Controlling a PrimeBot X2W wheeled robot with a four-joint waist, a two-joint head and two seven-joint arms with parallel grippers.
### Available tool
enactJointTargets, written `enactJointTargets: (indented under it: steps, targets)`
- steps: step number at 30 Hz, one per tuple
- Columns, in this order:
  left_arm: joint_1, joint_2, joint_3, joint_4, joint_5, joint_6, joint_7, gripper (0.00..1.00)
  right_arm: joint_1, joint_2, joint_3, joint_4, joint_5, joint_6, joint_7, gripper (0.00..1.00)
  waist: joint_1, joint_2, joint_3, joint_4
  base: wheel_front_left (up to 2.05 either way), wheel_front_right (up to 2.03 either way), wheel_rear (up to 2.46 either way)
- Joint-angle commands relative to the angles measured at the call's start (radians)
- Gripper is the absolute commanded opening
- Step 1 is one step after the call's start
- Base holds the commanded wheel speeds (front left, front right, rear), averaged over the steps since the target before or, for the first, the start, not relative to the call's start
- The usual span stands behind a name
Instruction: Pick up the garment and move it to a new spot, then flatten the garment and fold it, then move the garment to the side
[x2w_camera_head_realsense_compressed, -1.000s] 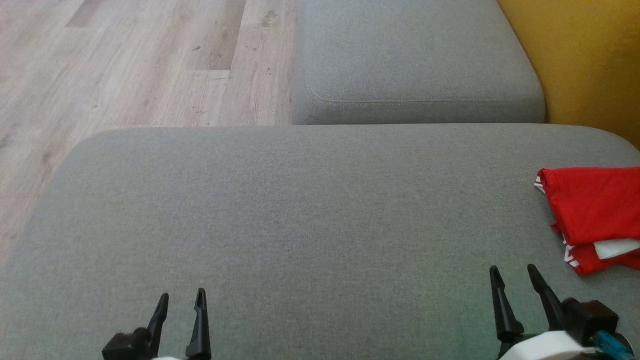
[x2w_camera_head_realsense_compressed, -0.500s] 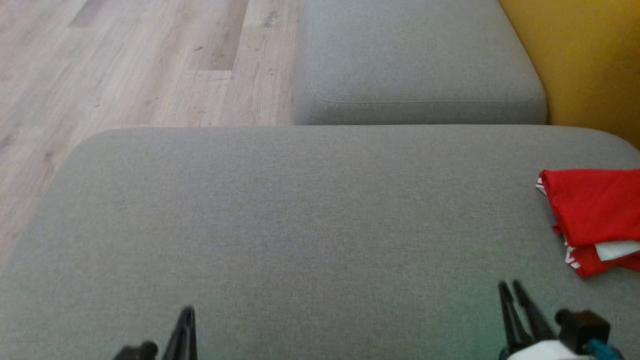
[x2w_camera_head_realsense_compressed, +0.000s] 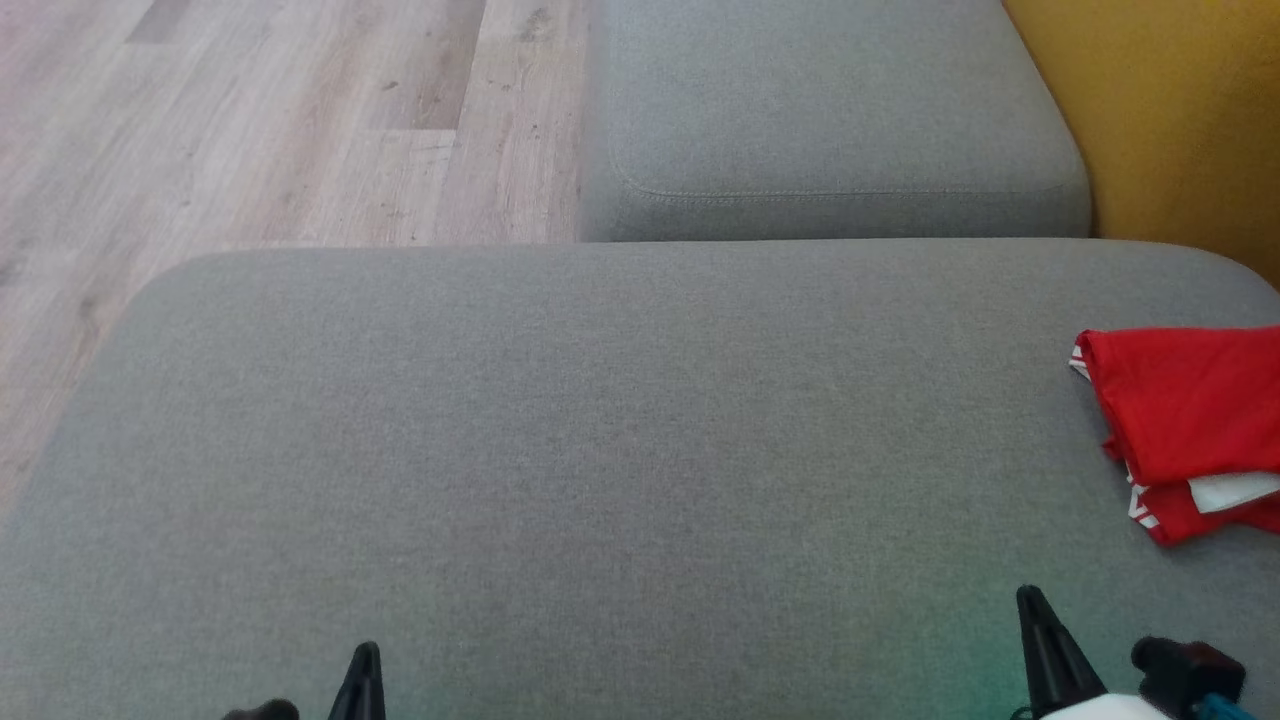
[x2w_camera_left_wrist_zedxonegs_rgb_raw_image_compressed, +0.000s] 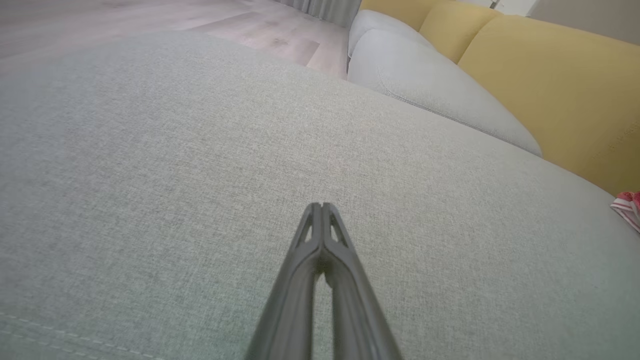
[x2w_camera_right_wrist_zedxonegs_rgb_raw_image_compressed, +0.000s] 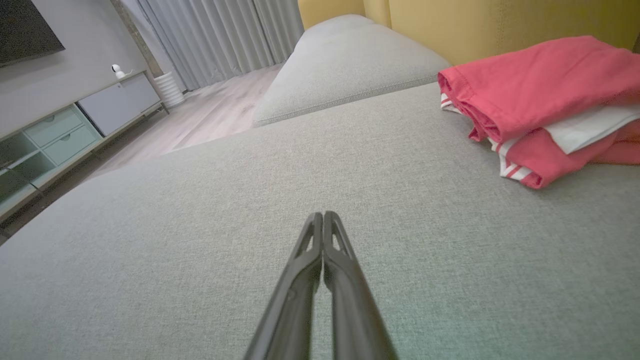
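L pincer (x2w_camera_left_wrist_zedxonegs_rgb_raw_image_compressed: 320, 206) & R pincer (x2w_camera_right_wrist_zedxonegs_rgb_raw_image_compressed: 323, 215) pressed together, empty. Garment (x2w_camera_right_wrist_zedxonegs_rgb_raw_image_compressed: 540, 90) ahead-right of R pincer: looks soft, light, floppy. You'd pinch its folded edge.

Right tool (x2w_camera_right_wrist_zedxonegs_rgb_raw_image_compressed: 323, 216) closed, empty, over grey cushion (x2w_camera_right_wrist_zedxonegs_rgb_raw_image_compressed: 200, 240), folded red garment (x2w_camera_right_wrist_zedxonegs_rgb_raw_image_compressed: 540, 100) upper right

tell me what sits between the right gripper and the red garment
Only bare grey seat cushion: the right wrist view shows the shut right gripper apart from the folded red garment, with nothing lying on the stretch between them.
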Motion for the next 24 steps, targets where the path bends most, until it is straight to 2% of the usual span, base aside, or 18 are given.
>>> enactJointTargets:
  steps: [1, 24]
  targets:
    - [-0.054, 0.001, 0.030, -0.026, -0.014, -0.006, 0.003, 0.00, -0.053, -0.001, -0.006, -0.028, 0.024, 0.001, 0.003, 0.00, 0.0000, -0.0001, 0.001, -0.001, 0.00, 0.00, 0.00]
    - [-0.092, -0.049, 0.151, -0.024, -0.181, -0.075, 0.064, 0.00, -0.111, -0.003, -0.028, -0.019, 0.292, 0.002, 0.040, 0.00, 0.0000, -0.0001, 0.028, -0.016, 0.00, 0.00, 0.00]
